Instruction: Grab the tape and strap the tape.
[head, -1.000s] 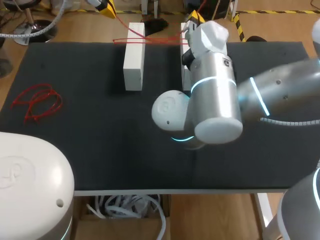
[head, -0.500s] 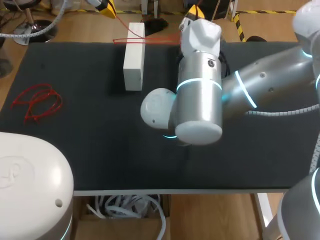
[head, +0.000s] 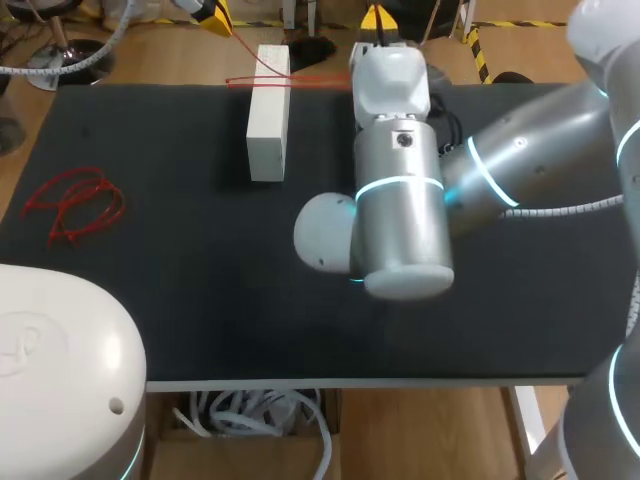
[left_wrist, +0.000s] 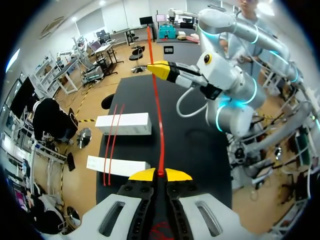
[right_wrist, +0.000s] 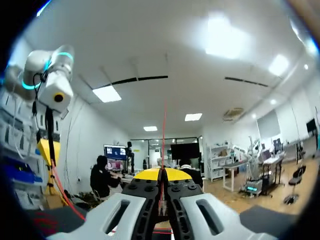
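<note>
At the table's far edge, your left gripper is pinching the red tape between closed fingers. Your right gripper is clamping the tape further along. The tape is hanging slack between them, beside two white blocks that are carrying more red strands.

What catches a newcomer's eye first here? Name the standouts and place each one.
The thin red tape hanging slack between the left gripper and the right gripper, both shut on it, above the black table mat. Next, the bulky silver right arm lying across the table's middle, with a white rectangular block to its left and a loose tangle of red tape near the table's left edge.
</note>
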